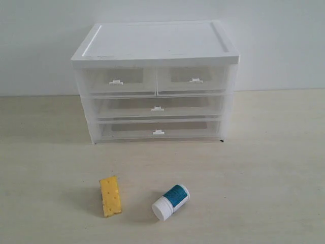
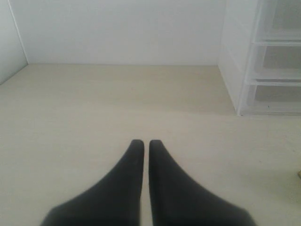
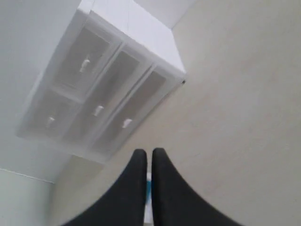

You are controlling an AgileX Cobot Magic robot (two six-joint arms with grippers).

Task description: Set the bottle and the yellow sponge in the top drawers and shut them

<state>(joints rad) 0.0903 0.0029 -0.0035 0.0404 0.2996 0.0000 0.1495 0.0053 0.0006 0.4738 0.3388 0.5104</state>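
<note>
Step in hand: none begun. You are at the start, before any drawer is opened or any item is picked up.

Tools: the left tool (image 2: pixel 142 143) has its fingers pressed together with only a thin slit between them, and it pinches nothing. The right tool (image 3: pixel 146 153) is the same, closed and empty. Neither arm shows in the exterior view.

Task items:
- The yellow sponge (image 1: pixel 110 196) lies on the tabletop (image 1: pixel 264 168) toward the near edge, left of the middle.
- The bottle (image 1: pixel 170 202) lies on its side just beside the sponge and apart from it, with its cap turned toward the near edge.
- In the right wrist view a teal sliver shows under the fingers. It is probably the bottle's label, but it is too small to be certain.

Cabinet: the white cabinet (image 1: pixel 155 46) stands toward the far edge, against the wall. Both top drawers, the left one (image 1: pixel 119 81) and the right one (image 1: pixel 193 80), sit flush and shut.

Next move, as I judge it: you need a top drawer pulled out by its small tab handle (image 1: pixel 116 81) before anything can go in. The tab is slim, so open the fingers and line them up with it carefully.

Count:
- bottle: 1
- sponge: 1
- cabinet: 1
- half-width top drawers: 2
- full-width drawers below: 2, upper (image 1: pixel 157 108) and lower (image 1: pixel 158 131)
- tab handles: 4
- tools: 2
</note>
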